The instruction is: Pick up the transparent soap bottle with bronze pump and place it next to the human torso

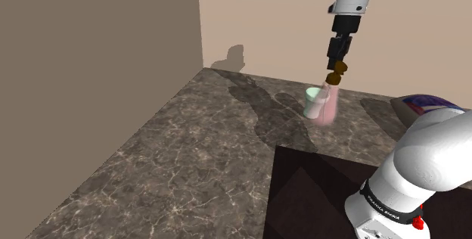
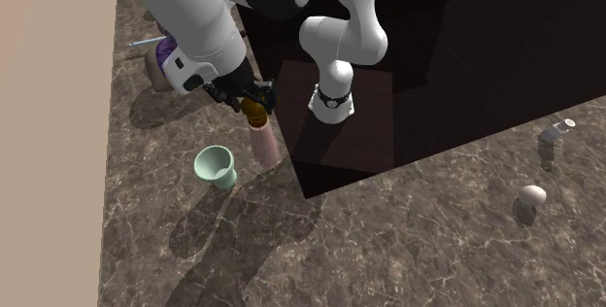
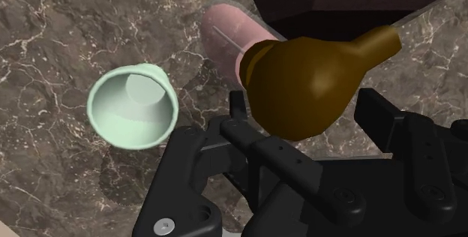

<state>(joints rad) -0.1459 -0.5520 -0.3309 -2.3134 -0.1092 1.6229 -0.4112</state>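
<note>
The gripper (image 3: 307, 109) is closed partway around the bronze pump (image 3: 300, 85) of the soap bottle (image 3: 229, 33), one black finger on each side of the bulbous pump head. The near finger plainly touches it; contact on the other side is less clear, but it looks like a grasp. From the pump, the pinkish, see-through body runs away from the gripper at a slant towards the tabletop (image 1: 189, 162).

In the shoulder view the bottle (image 1: 324, 103) leans under the gripper (image 1: 338, 57), with its base at or just above the marbled surface; which of the two cannot be told. Just beside it stands a pale green cup (image 1: 310, 94), upright and mouth up. It is close enough that a swinging base could knock it.

The bottle is probably light and stiff, with a smooth, slippery body. The pump is rounded and glossy and narrows to a spout, so a hold there could let the bottle pivot or slide, as the lean suggests. Holding lower, on the neck beneath the pump head, would likely carry it straighter.

Farther off in the second exterior view, past the gripper (image 2: 251, 96), the bottle (image 2: 264, 142) and the cup (image 2: 216, 166), a purple and tan form that seems to be the human torso (image 2: 160, 67) sits near the wall, well apart from the bottle.
</note>
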